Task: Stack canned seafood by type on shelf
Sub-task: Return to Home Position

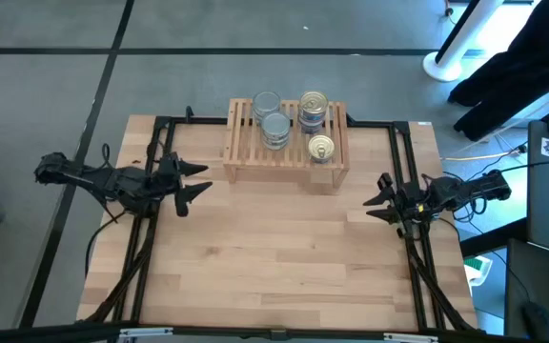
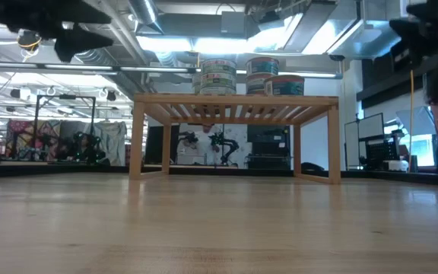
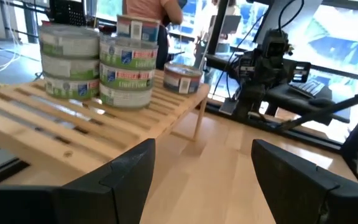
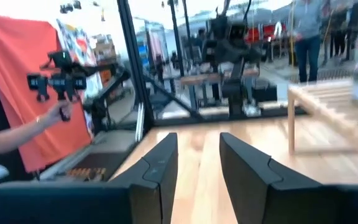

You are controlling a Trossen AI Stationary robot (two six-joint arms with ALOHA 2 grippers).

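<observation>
Nearest the lens in the left wrist view, the left arm's two dark fingers point(image 3: 123, 174) fill the bottom of the frame, jaws apart and empty. The right arm's fingers point(image 4: 157, 168) are also parted, more narrowly, and hold nothing.

The canned seafood point(image 1: 275, 126) stands stacked on the shelf point(image 1: 284, 160) at upper centre of the high view. The silver-topped tins are at the shelf's left, the gold-topped ones at its right.

Sorting looks finished, so the homing move mainly needs care:
- keep the jaws empty
- draw each arm away from the shelf rather than across it
- avoid any sweep that could brush the stacks

The left arm point(image 1: 112, 179) is raised at middle left over the counter point(image 1: 284, 257), pointing right. The right arm point(image 1: 446, 193) mirrors it at middle right, pointing left. Both are well apart from the shelf.
</observation>
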